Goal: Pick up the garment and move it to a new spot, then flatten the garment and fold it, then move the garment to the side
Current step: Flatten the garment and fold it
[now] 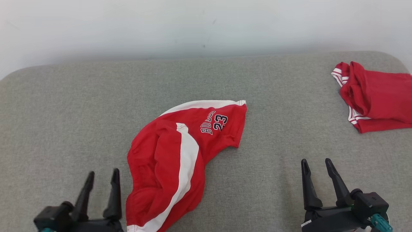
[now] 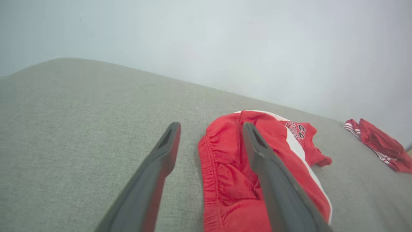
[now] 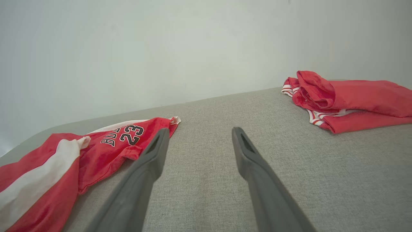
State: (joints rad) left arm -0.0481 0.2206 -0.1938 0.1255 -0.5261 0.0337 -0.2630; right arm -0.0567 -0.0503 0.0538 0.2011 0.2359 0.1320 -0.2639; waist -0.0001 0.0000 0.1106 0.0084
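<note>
The crumpled red Bulls shorts (image 1: 167, 161) lie near-centre on the grey fabric desk (image 1: 64, 112), left gripper (image 1: 103, 172) just beside them and right gripper (image 1: 315, 160) well apart, both jaws open and empty, so a pinch into bunched layers may trap folds underneath.

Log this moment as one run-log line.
red shorts: crumpled on grey surface, not yet flattened | left gripper: open, empty, beside shorts | right gripper: open, empty | second red garment: far right
</note>
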